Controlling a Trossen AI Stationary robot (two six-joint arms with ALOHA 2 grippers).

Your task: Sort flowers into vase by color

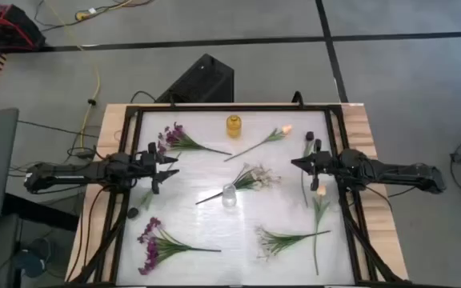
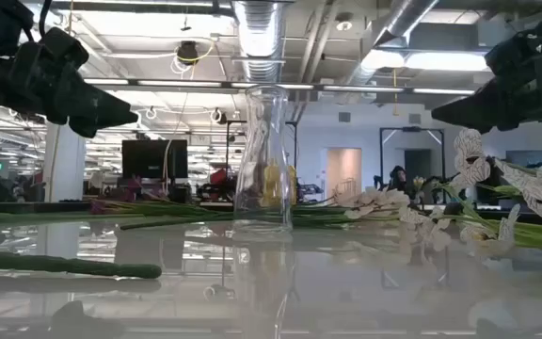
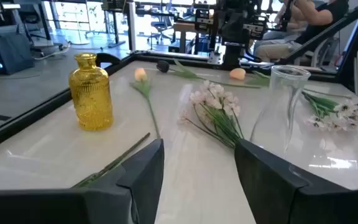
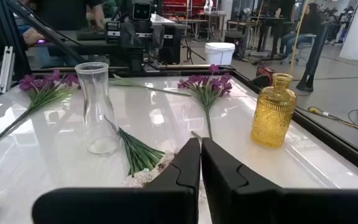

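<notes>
Hovering over the desk's (image 1: pixel 214 236) left edge, the left hand (image 1: pixel 169 166) has its fingers spread and holds nothing; the right hand (image 1: pixel 297 164), off the right side, is pinched closed and empty too. Between them stand one clear vase (image 1: pixel 229 196) and one yellow bottle (image 1: pixel 234 124). Flowers lying flat: two purple sprays (image 1: pixel 154 240), two white sprays (image 1: pixel 254 178), two peach tulips (image 1: pixel 282 131), two dark buds (image 1: pixel 310 136).
</notes>
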